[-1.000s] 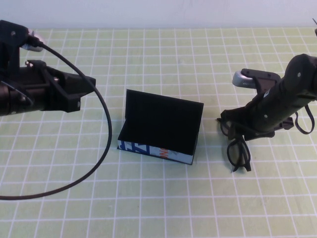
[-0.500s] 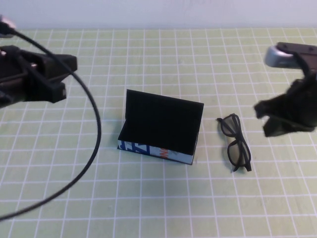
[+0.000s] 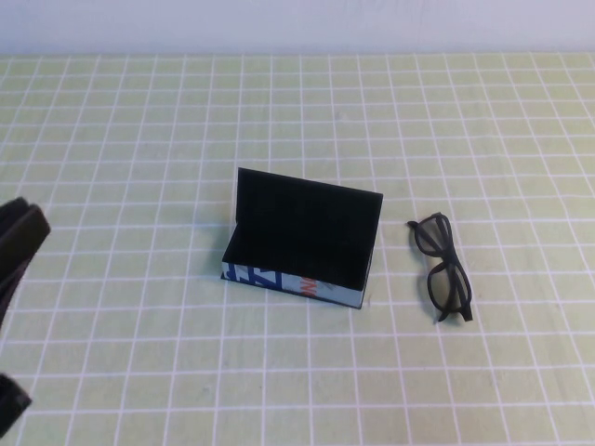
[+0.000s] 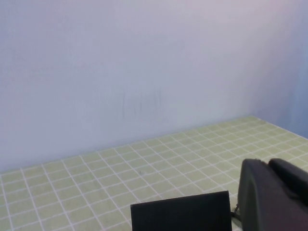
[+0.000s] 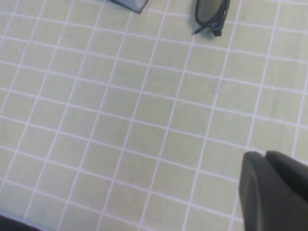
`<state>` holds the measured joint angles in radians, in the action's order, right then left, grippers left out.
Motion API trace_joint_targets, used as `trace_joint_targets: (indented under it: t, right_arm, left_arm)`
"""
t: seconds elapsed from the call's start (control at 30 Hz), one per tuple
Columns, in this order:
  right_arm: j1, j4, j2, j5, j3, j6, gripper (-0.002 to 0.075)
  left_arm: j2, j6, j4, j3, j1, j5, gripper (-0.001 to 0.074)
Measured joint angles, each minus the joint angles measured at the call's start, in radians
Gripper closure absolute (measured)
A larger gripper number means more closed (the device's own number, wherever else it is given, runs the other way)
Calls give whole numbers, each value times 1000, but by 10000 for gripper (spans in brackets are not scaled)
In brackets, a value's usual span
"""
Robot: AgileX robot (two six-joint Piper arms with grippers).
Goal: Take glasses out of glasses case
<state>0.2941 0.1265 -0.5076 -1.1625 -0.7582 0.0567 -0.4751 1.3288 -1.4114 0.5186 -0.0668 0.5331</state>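
The glasses case (image 3: 299, 240) stands open in the middle of the mat, lid upright, black inside, with its blue, white and orange side facing me. The black glasses (image 3: 442, 268) lie folded on the mat just right of the case, apart from it. The right wrist view shows one end of the glasses (image 5: 211, 13) and a corner of the case (image 5: 131, 4), far from my right gripper (image 5: 264, 155), which is shut and empty above bare mat. My left gripper (image 4: 267, 163) is shut and empty, with the case lid (image 4: 180, 212) well away from it.
The green grid mat (image 3: 297, 111) covers the table, with a pale wall (image 4: 144, 62) behind it. Black parts of my left arm (image 3: 19, 243) show at the left edge of the high view. My right arm is out of the high view.
My right gripper let go of the glasses, left them on the mat right of the case and drew back out of the high view. My left arm drew back to the left edge.
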Motion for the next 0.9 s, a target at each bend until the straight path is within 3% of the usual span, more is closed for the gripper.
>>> trace_joint_targets:
  t: [0.23, 0.43, 0.63, 0.9]
  right_arm:
    - [-2, -1, 334, -54, 72, 38, 742]
    - [-2, -1, 373, -27, 131, 40, 742]
    - [-2, 4, 373, 288, 231, -7, 742]
    - [-2, 27, 373, 761, 435, -35, 742]
  left_arm:
    - [274, -70, 0, -192, 0, -97, 739]
    - [468, -72, 14, -322, 0, -117, 739]
    - [488, -64, 61, -455, 0, -142, 739]
    - [488, -56, 6, -543, 0, -393, 739]
